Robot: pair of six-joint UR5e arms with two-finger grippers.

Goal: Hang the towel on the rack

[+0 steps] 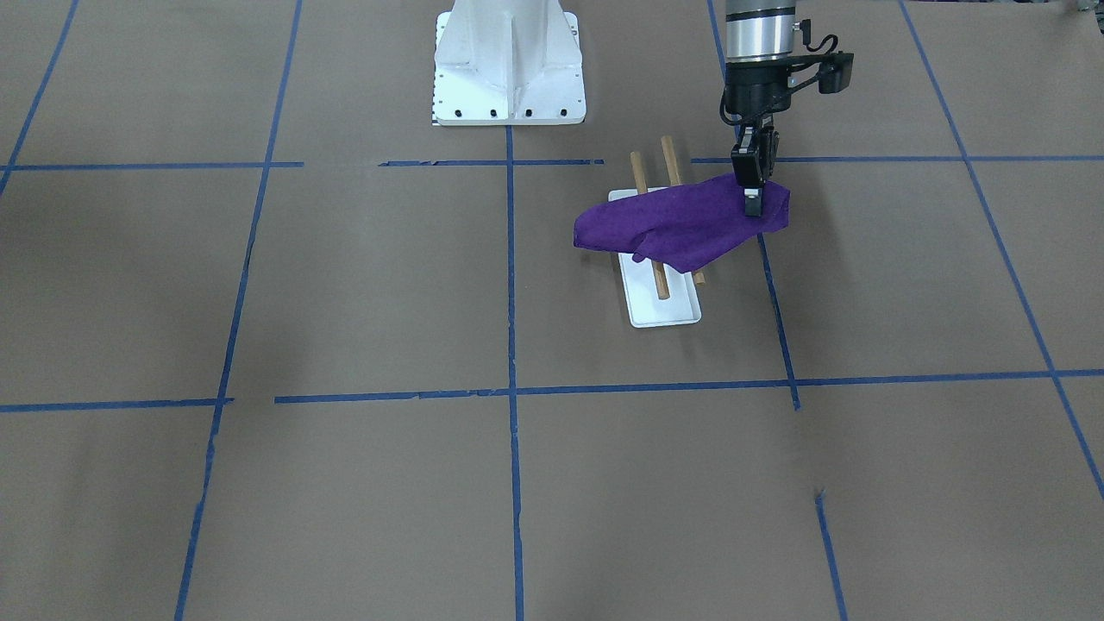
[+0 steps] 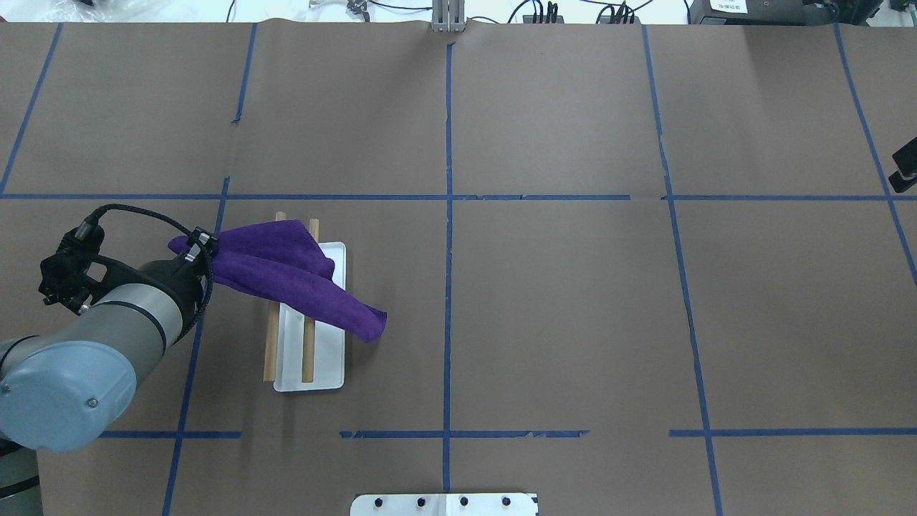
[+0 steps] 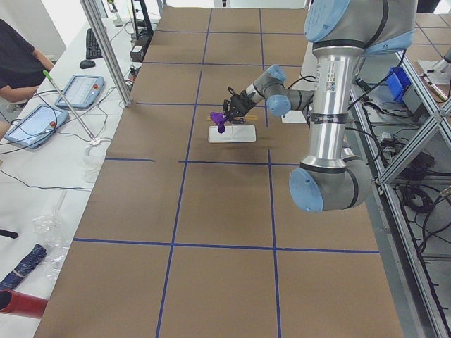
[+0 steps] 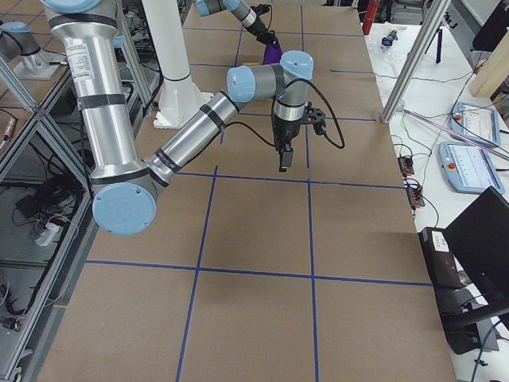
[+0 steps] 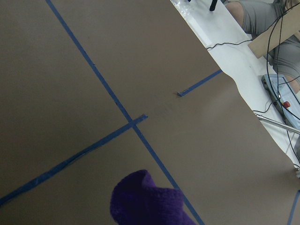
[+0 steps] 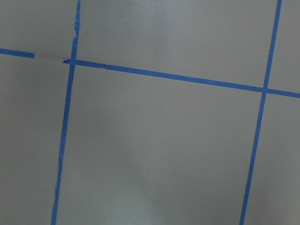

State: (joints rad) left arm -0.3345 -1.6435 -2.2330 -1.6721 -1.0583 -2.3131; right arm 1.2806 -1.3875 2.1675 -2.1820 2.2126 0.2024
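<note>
The purple towel (image 1: 681,226) is laid across both brown dowels (image 1: 663,283) of the rack (image 2: 309,354), covering roughly their middle section, with the dowel ends exposed on either side of the cloth. The dowels are carried over a flat white tray base (image 1: 664,312), which is set on the brown paper-covered counter (image 1: 345,285) inside a grid of blue tape lines (image 1: 511,276). One end of the towel is pinched between the jaws of the left gripper (image 1: 754,205), which is pointed downward on the robot's left side of the rack; this end is held raised, well above dowel level. In the overhead view, the cloth is seen running diagonally from the gripper across the rack, and its free end is seen past the tray's edge on the side toward the counter's centre line. In the left wrist view, a fold of purple cloth is shown at the bottom edge, with counter, tape, cables, a control pendant and a person's legs beyond it. The right gripper (image 4: 284,161) is suspended above bare counter, well apart from the rack, and is pointed straight down; whether its jaws are spread or pressed together cannot be told. Only counter and tape lines are shown in the right wrist view. A white ribbed pedestal (image 1: 509,65) is mounted at the robot's side of the counter, near the centre line and apart from the rack.
</note>
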